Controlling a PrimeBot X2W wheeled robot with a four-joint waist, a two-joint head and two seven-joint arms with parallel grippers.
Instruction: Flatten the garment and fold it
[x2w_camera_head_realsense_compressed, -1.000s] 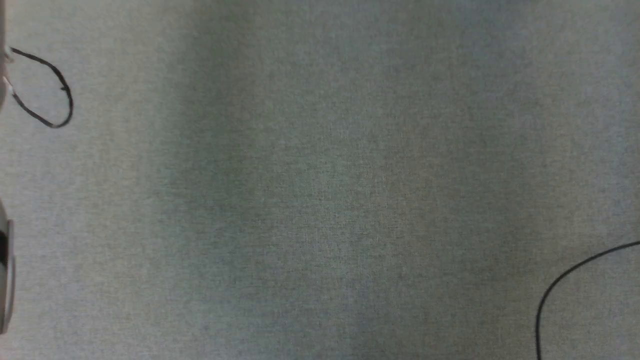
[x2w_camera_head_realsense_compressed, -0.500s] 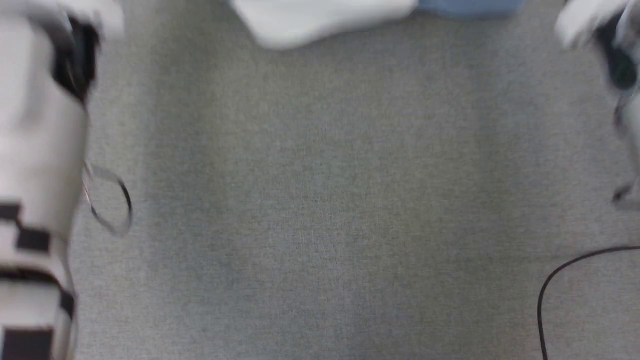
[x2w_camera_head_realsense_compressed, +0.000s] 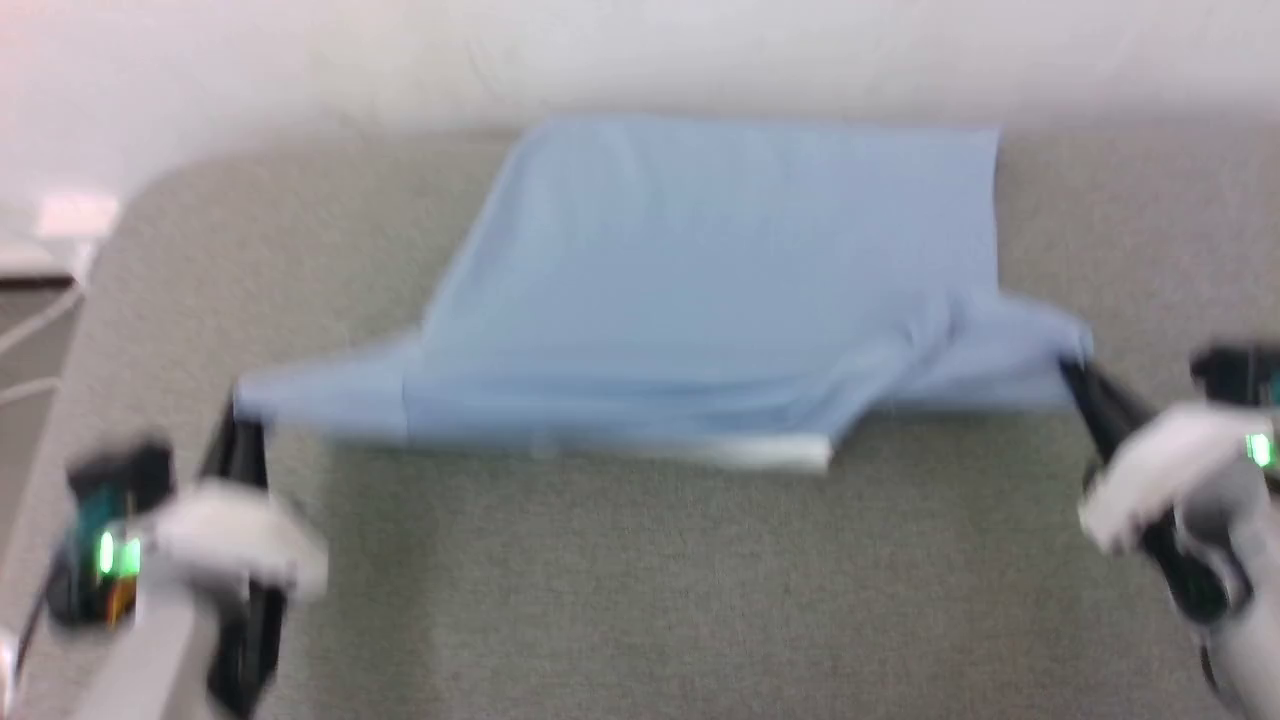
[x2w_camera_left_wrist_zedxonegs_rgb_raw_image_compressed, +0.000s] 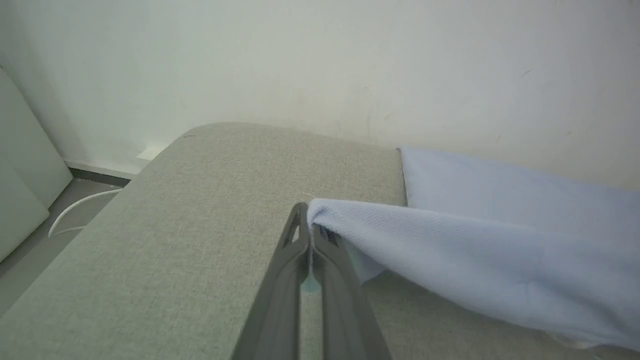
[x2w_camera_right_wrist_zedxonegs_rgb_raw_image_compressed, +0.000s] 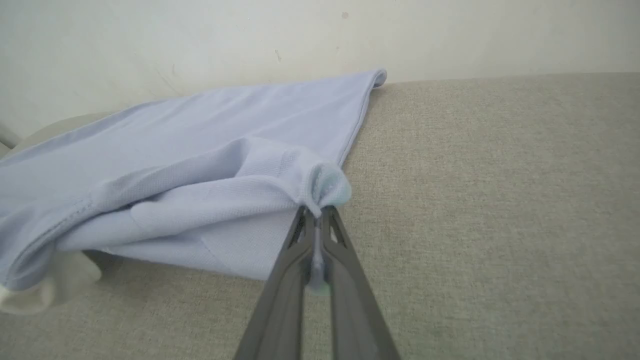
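My left pincer (x2w_camera_head_realsense_compressed: 240, 425) is clenched on one sleeve tip of the garment (x2w_camera_head_realsense_compressed: 720, 280), and my right pincer (x2w_camera_head_realsense_compressed: 1075, 375) is clenched on the other. The sleeve line runs crosswise between them, just above the grey table (x2w_camera_head_realsense_compressed: 640, 600) (a white edge, likely the collar, hangs nearest me). Beyond it the body lies flat, reaching away to the wall (x2w_camera_head_realsense_compressed: 640, 50). I judge both arms equally placed to pull evenly.
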